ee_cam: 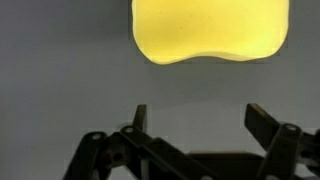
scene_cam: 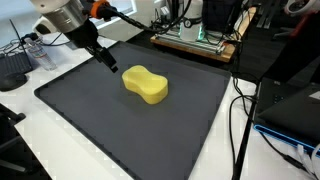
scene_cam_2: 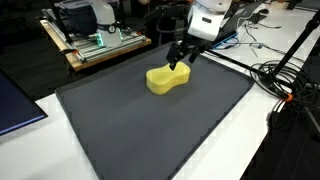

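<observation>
- Fingers point(ee_cam: 262, 120) spread wide in the wrist view, folks, dark tips poking up from the bottom edge with nothing between them: the gripper point(ee_cam: 200, 118) is empty.
- Same view: the yellow sponge point(ee_cam: 210, 30) fills the top of the picture, lying flat on the grey mat point(ee_cam: 60, 80), just ahead of the tips and apart from them. Its near edge dips in at the middle.
- My read on handling: light, soft, springy foam that should squash under a pinch, with a grippy surface and nothing fragile about it. The narrow waist looks the best place to take hold, across the short way.
- Over to an exterior view: the gripper point(scene_cam: 108, 62) hangs tilted just beside one end of the sponge point(scene_cam: 145, 84), which sits on the far half of the mat point(scene_cam: 90, 115). The whole peanut outline shows here, which the wrist camera cuts off.
- This view also picks up a wooden board point(scene_cam: 195, 40) of electronics behind the mat and cables point(scene_cam: 240, 110) trailing beside it.
- Now in an exterior view from across the table: the gripper point(scene_cam_2: 180, 62) seems almost on the sponge point(scene_cam_2: 168, 79), tips in line with its far end. Whether they touch I cannot tell from here; the other two views show the gap. The mat point(scene_cam_2: 150, 130) spreads toward the camera.
</observation>
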`<state>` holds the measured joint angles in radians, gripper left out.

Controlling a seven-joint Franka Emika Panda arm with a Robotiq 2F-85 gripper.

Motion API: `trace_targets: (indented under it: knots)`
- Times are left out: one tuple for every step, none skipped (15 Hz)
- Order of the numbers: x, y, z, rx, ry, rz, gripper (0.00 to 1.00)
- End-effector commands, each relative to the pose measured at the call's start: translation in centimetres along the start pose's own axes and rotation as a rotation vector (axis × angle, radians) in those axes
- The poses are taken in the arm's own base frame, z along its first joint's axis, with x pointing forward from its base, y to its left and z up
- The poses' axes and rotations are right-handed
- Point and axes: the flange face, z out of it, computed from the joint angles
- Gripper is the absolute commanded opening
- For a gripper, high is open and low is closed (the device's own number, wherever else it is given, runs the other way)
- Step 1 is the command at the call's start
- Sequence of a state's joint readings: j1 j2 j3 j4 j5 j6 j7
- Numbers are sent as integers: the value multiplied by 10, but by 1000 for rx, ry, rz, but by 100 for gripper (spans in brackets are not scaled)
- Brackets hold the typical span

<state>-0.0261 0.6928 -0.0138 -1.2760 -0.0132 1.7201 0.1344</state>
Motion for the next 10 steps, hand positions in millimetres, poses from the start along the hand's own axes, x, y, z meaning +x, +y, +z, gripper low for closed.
trace_targets:
  knots:
    - [-17,18,10,64,-6,57,100]
    - [-23,22,14,72,-10,73,100]
    - [-30,26,18,86,-12,95,100]
    - [-38,29,22,89,-6,119,100]
    - [-46,31,25,93,-2,139,100]
    - [-54,33,28,93,3,162,100]
    - [-62,34,30,104,8,179,100]
    - [-71,35,33,102,12,196,100]
    - [-81,35,36,109,15,209,100]
    - [-91,36,38,115,15,229,100]
